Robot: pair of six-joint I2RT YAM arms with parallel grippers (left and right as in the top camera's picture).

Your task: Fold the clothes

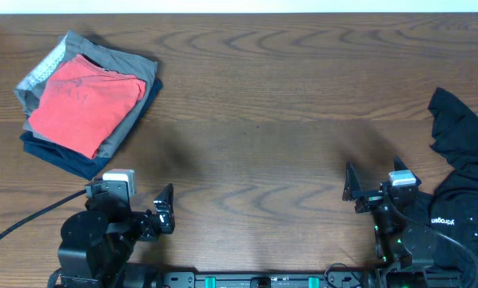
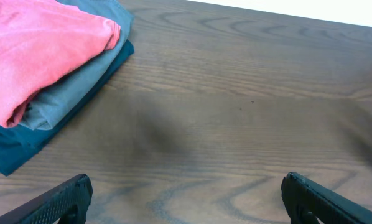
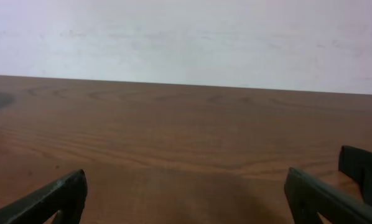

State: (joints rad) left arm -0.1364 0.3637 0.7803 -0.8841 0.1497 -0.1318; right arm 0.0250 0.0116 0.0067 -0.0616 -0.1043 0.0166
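A coral-red T-shirt [image 1: 83,104] lies folded on top of a stack at the table's far left; the left wrist view shows it [image 2: 37,43] at upper left. A black garment [image 1: 463,176] with small white print lies crumpled at the right edge. My left gripper [image 1: 169,210] hovers near the front edge, below and right of the stack, open with only bare wood between its fingers [image 2: 186,182]. My right gripper [image 1: 352,192] is also open and empty [image 3: 186,177], just left of the black garment and not touching it.
Under the red shirt sit a grey folded garment [image 1: 135,72] with a pale waistband and a navy folded garment [image 1: 63,160], also seen as grey [image 2: 68,93] and navy [image 2: 12,152] layers. A black cable [image 1: 23,220] trails off at front left. A white wall [image 3: 186,37] rises behind the table.
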